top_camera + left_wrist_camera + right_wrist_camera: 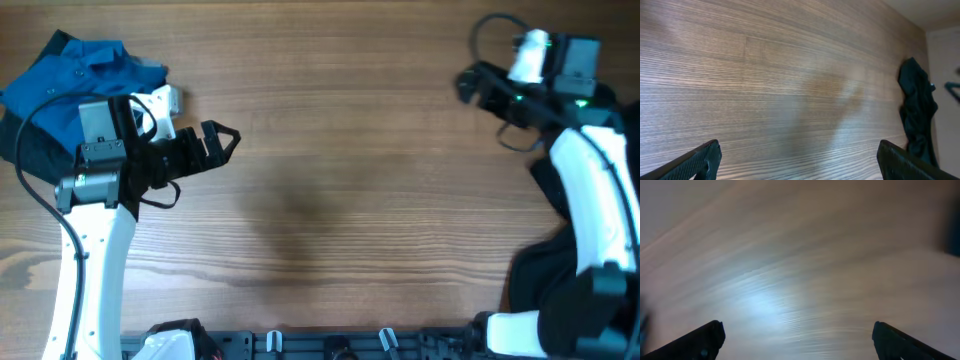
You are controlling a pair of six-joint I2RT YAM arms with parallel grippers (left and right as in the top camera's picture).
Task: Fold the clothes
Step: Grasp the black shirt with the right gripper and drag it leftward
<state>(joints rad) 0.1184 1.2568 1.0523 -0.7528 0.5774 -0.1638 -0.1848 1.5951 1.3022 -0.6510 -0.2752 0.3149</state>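
Note:
A crumpled black garment [540, 272], seemingly the T-shirt, lies at the table's right edge, partly under my right arm. It also shows in the left wrist view [917, 112] as a dark heap at the far right. No neck label shows. My left gripper [226, 140] is open and empty over bare wood at the left, pointing right; its two fingertips [797, 162] stand wide apart. My right gripper [468, 85] is at the back right, pointing left, well away from the garment. Its fingers [797, 340] are wide apart over bare wood with nothing between them.
A blue collared shirt [85, 72] lies bunched at the back left corner behind my left arm, with dark fabric [18, 150] under it at the left edge. The wooden table [340, 200] spans the view. A dark rail [330, 345] runs along the front edge.

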